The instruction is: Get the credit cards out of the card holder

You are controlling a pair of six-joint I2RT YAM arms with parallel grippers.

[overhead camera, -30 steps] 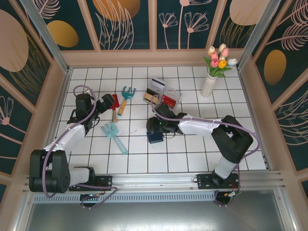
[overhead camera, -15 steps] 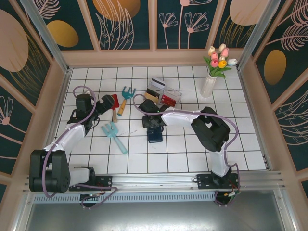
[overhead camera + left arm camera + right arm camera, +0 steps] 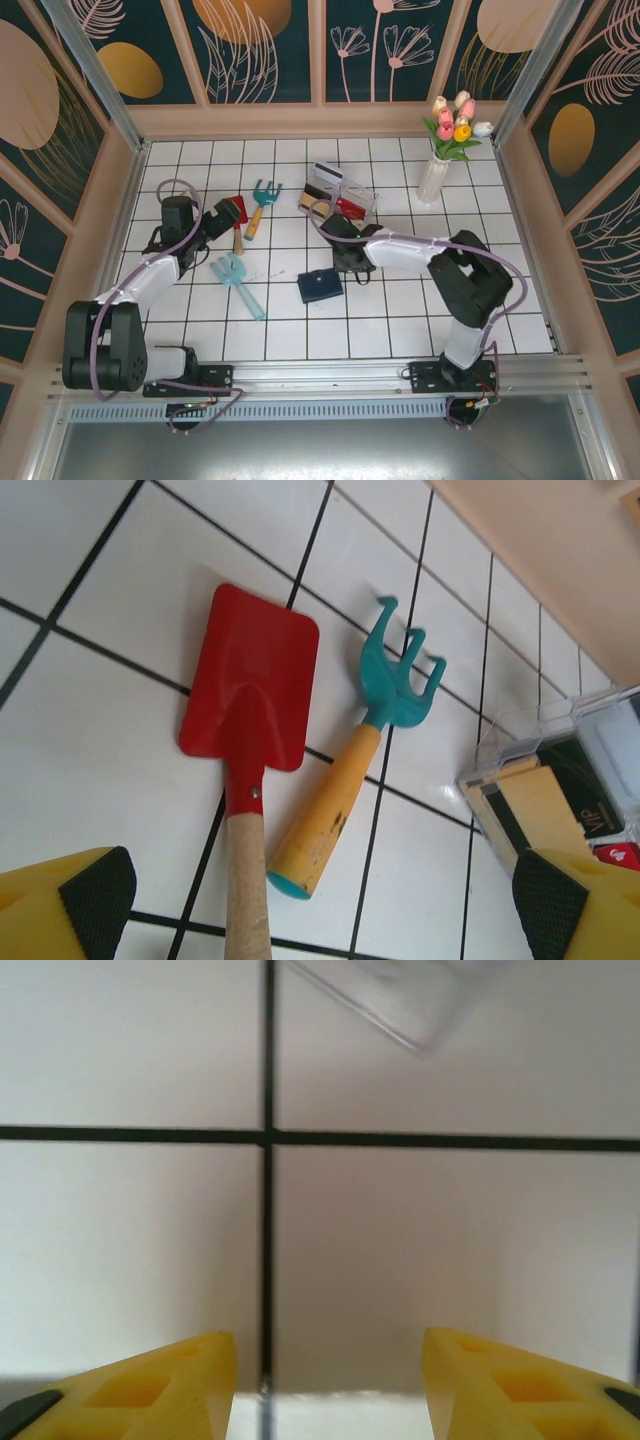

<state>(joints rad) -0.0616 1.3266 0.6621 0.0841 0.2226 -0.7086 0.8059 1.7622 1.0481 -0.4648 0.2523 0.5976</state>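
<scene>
The right end effector, spread and empty, has drawn back from the small navy folding card holder, which now lies folded on the white-tiled worktop, credit cards probably still inside.

Gold lettering, read as "VIP", slanted across a black card lying in the clear plastic box, left wrist view; anything else printed on that card too blurred to read

Navy card holder lies flat, folded shut.
</scene>
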